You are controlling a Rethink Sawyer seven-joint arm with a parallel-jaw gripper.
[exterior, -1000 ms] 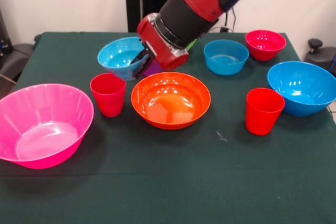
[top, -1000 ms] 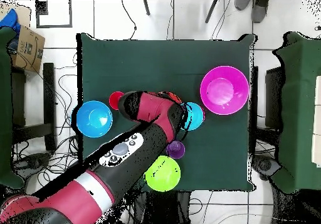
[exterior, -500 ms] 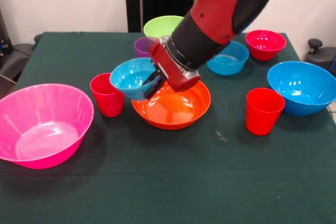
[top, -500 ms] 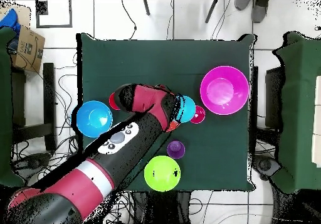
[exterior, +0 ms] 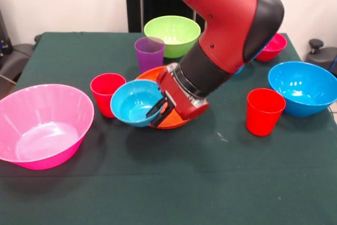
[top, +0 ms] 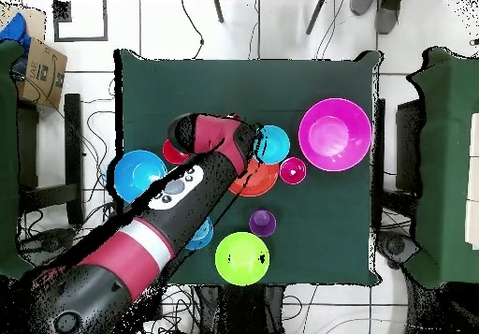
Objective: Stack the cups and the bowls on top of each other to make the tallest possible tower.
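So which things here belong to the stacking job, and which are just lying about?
Job: small blue plastic bowl in the pincer; orange plastic bowl; large pink bowl; large blue bowl; lime green bowl; small magenta bowl; purple ribbed cup; two red cups.

Lying about: cardboard box; floor cables.

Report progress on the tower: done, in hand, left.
Done: nothing is stacked; no tower stands. In hand: the gripper is shut on the rim of a small blue bowl, held tilted above the table by the orange bowl. Left: all of it; the pink bowl, large blue bowl, green bowl, purple cup and two red cups sit apart.
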